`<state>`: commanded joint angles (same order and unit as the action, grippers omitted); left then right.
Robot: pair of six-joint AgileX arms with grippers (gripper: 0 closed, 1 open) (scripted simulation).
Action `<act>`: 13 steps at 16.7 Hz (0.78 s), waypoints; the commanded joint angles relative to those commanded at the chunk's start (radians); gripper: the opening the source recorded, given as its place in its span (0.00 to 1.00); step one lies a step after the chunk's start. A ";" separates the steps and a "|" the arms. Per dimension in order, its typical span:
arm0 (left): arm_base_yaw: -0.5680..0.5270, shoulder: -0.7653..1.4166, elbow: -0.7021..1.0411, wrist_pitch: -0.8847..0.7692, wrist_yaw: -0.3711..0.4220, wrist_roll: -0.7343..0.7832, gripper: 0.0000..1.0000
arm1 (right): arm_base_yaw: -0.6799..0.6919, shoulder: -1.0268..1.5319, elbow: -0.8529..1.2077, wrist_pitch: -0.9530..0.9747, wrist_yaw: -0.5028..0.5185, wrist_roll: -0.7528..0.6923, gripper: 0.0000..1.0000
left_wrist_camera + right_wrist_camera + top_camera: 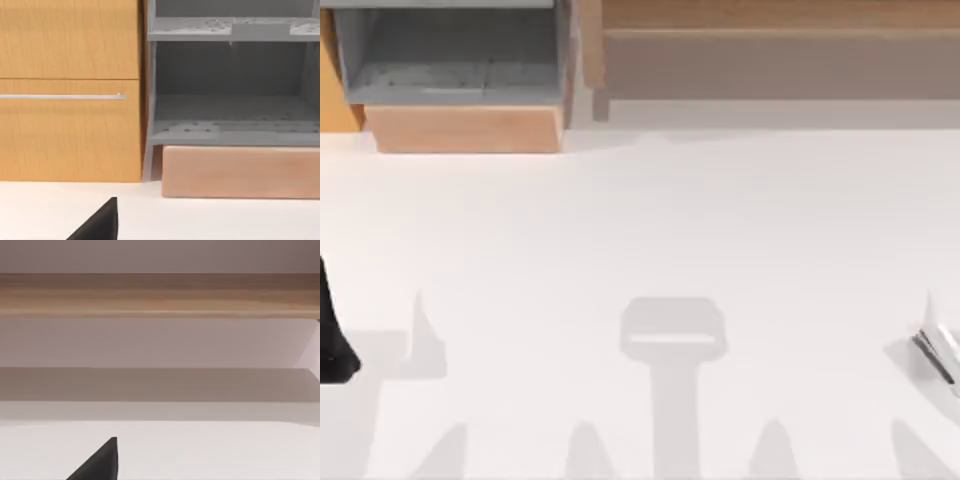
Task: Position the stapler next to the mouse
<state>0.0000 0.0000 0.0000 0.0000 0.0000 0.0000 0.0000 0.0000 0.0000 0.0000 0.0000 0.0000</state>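
Note:
The stapler (pixel 939 350) is a small light-grey bar with a darker stripe. It lies at the far right edge of the white table (pixel 640 230) and is cut off by the top view's border. The mouse is out of view. My left arm (pixel 332 345) shows as a black shape at the table's left edge, far from the stapler. A black part of my left gripper (pixel 100 224) sits low over the table, facing the cabinet and shelf. A black part of my right gripper (pixel 100 464) is low over the table too, facing the back ledge.
A grey open shelf unit (pixel 450 55) stands on a light wood block (pixel 465 128) at the back left. An orange wooden cabinet (pixel 70 90) with a metal rail handle (pixel 62 96) stands beside it. A long wooden ledge (pixel 770 40) runs along the back right.

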 joint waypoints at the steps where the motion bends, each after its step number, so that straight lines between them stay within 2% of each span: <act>1: 0.000 0.000 0.000 0.000 0.000 0.000 1.00 | 0.000 0.000 0.000 0.000 0.000 0.000 1.00; 7: 0.000 0.000 0.000 0.000 0.000 0.000 1.00 | 0.022 0.160 0.126 -0.111 -0.001 -0.038 1.00; 13: 0.000 0.000 0.000 0.000 0.000 0.000 1.00 | 0.078 0.674 0.426 -0.397 -0.003 -0.126 1.00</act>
<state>0.0000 0.0000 0.0000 0.0000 0.0000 0.0000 0.0782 0.6745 0.4261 -0.3970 -0.0033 -0.1258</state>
